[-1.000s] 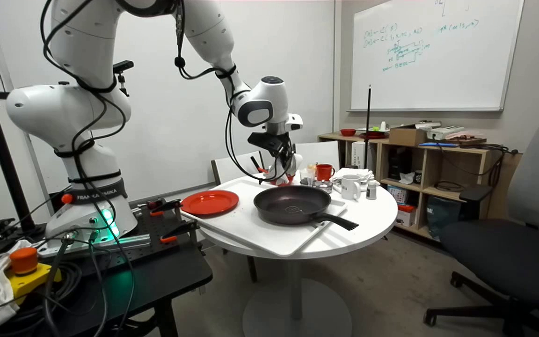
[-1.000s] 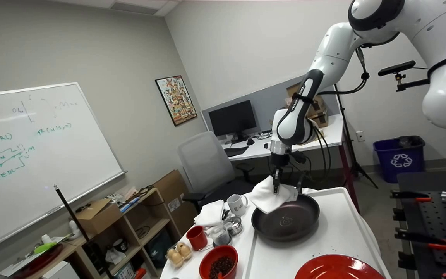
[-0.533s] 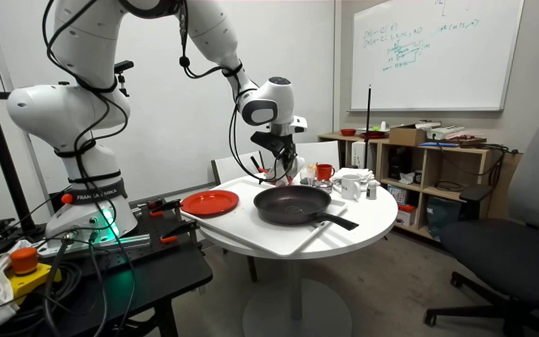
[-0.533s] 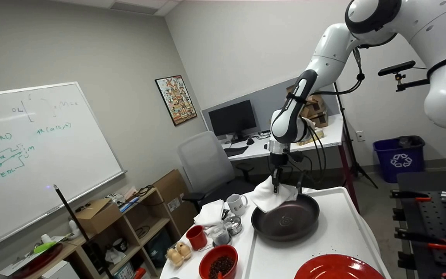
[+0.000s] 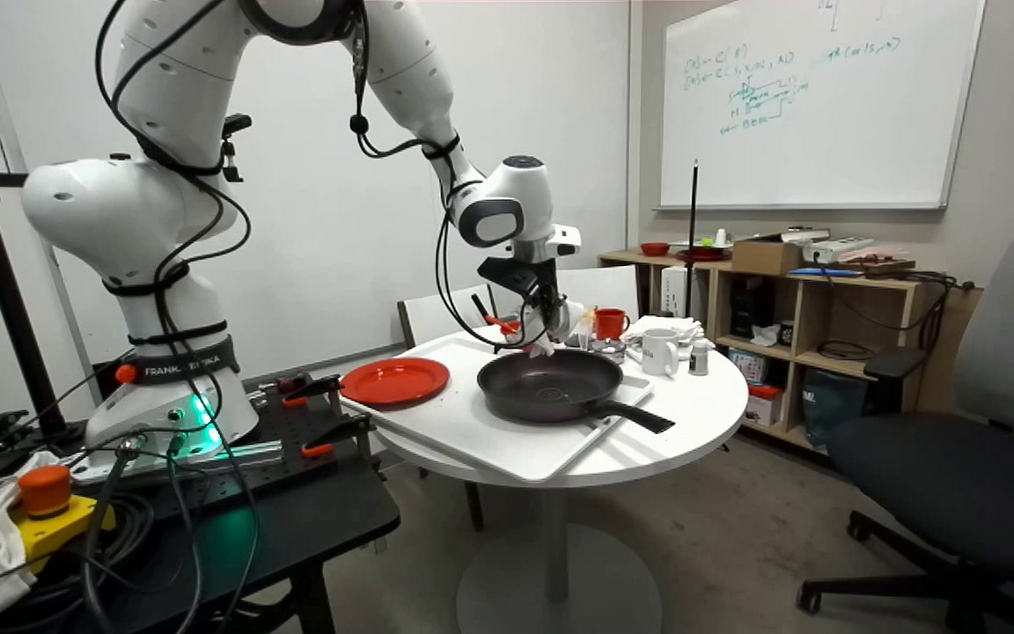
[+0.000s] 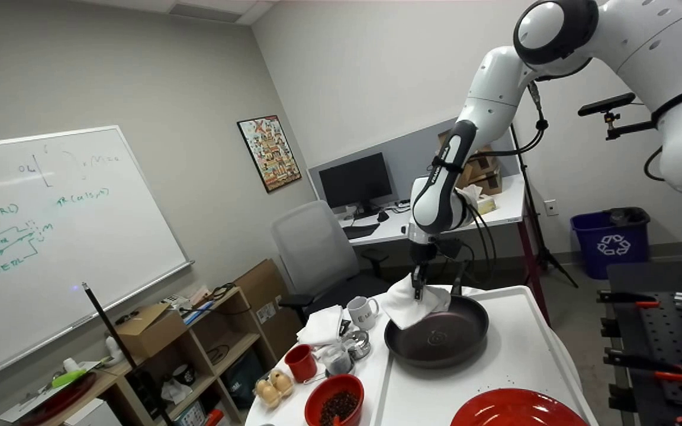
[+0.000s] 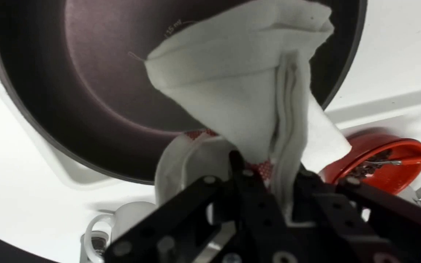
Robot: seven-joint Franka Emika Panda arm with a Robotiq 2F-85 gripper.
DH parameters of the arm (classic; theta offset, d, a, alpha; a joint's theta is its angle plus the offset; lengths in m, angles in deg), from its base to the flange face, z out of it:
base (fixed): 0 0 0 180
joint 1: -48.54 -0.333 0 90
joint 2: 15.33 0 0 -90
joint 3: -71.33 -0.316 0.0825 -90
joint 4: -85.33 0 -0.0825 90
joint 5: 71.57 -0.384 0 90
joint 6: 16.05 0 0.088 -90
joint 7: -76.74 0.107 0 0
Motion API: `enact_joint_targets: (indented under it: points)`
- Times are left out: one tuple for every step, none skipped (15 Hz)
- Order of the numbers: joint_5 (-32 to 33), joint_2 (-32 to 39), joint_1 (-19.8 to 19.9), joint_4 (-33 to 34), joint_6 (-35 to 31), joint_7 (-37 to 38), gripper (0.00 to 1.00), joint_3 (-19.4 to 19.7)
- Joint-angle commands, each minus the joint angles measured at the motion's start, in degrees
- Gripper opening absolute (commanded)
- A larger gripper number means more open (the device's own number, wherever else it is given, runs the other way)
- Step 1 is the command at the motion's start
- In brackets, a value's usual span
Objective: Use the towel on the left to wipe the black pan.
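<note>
The towel (image 7: pixel 228 98) is in the gripper (image 6: pixel 418 291), which is clamped tight on a clump of it while the rest flops loose. It's hanging over the rim of the black pan (image 5: pixel 551 387) on the side toward the red bowl (image 6: pixel 312 402), with a good chunk above the cooking surface in the wrist view. Touching? Can't really tell, that view looks down on it so any gap is hidden.

What's changed in the last second: the gripper swung a bit, so in an exterior view the towel has shifted right, its tip now shows right at the pan's far rim, and more of the bowl peeks out behind. Pan hasn't budged. Reads to me like lining up a wipe at that edge; I'd guess it needs to press down next, since limp fabric will just drag.

Same view, further out: the pan sits on the white tray (image 5: pixel 454 423), handle (image 5: pixel 639 414) poking past the near right edge, red plate (image 5: pixel 394 381) to its left. White mug (image 5: pixel 659 352) stands off to the right, worth watching if the loose end swings.
</note>
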Motion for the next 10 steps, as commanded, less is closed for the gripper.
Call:
enact_joint_targets:
  points:
    - [0.93,2.68,-14.68,3.83,-4.40,5.04,0.04,12.77]
    - [1.04,3.62,-18.18,4.59,-5.06,5.92,0.04,15.78]
    - [1.36,4.52,-21.34,5.17,-5.68,6.92,0.04,18.49]
    - [1.70,5.40,-24.02,5.85,-6.02,8.00,0.04,20.83]
    - [2.05,6.39,-26.55,6.51,-6.88,9.19,0.04,23.18]
    - [2.36,7.23,-28.66,7.13,-7.66,10.23,0.04,25.22]
    - [3.04,7.76,-31.12,7.41,-9.49,11.60,0.04,28.06]
    - [3.63,8.20,-32.98,7.67,-11.35,12.62,0.04,30.50]
    - [3.80,8.32,-33.86,7.71,-13.33,13.43,0.04,32.02]
    - [3.85,8.18,-34.16,7.61,-14.86,14.02,0.04,32.95]
